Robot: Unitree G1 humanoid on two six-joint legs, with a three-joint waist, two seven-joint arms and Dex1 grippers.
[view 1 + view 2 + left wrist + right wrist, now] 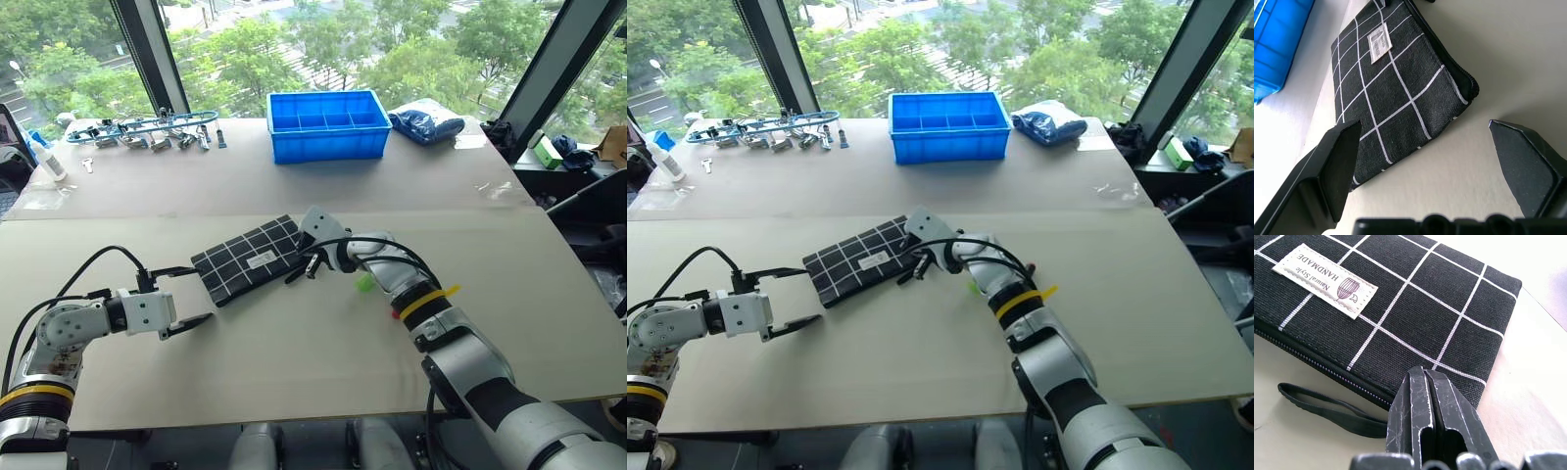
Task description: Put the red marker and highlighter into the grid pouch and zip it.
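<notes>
The grid pouch (250,259) lies flat in the middle of the table, label up, black with white lines. My right gripper (312,262) is shut, its tips at the pouch's zipper edge (1327,367) near the right end. The black wrist strap (1317,406) runs along the table and under the fingers (1415,401); I cannot tell whether anything is pinched. My left gripper (201,294) stands open just left of the pouch's near corner (1459,88), touching nothing. The highlighter's green cap (364,282) shows beside my right forearm. A small spot of the red marker (396,314) peeks out by that forearm.
A blue divided bin (328,122) stands at the back centre, with a blue bag (426,122) to its right. Metal tools (147,132) and a white bottle (47,157) sit at the back left. Windows rise behind the table.
</notes>
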